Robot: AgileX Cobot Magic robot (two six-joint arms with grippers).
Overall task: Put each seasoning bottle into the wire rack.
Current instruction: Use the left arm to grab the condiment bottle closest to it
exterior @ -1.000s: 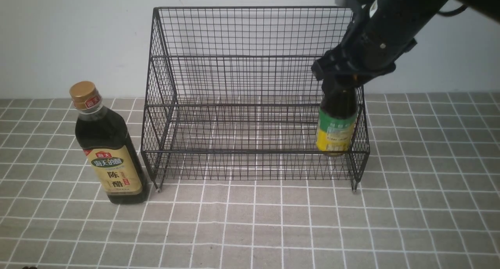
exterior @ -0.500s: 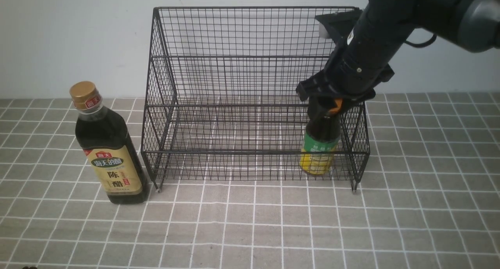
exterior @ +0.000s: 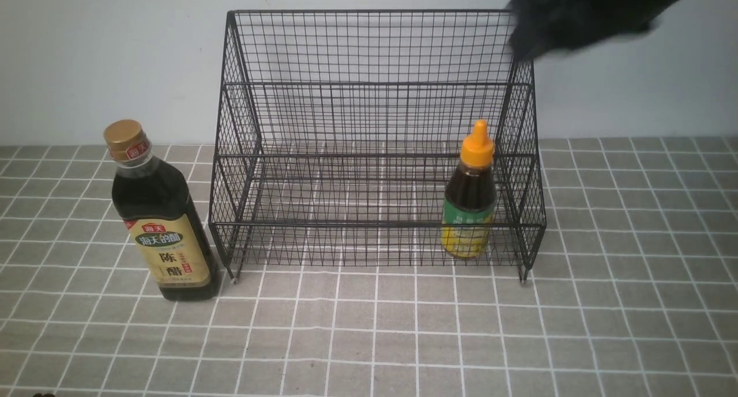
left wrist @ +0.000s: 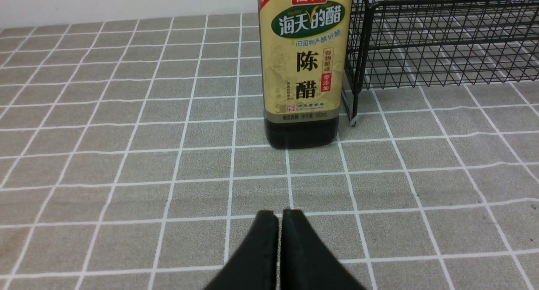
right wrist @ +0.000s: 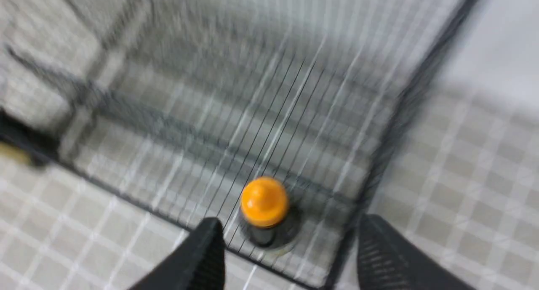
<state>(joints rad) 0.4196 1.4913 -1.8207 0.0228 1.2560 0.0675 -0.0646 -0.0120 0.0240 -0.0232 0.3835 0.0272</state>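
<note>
The right jaws (right wrist: 290, 243) are spread with nothing between them; in the front view they are a dark blur, the arm cut off by the frame. The left jaws (left wrist: 280, 239) are pressed together, their base blurred. The left wrist view crops the top of the gold-capped bottle (exterior: 167, 224), which stands beside the wire rack (exterior: 377, 224). The orange-capped bottle (exterior: 470, 195) stands inside the rack near its right side, its label partly behind front wires. The surface (exterior: 346, 328) has a white grid on grey; behind is a pale wall (exterior: 115, 57).
</note>
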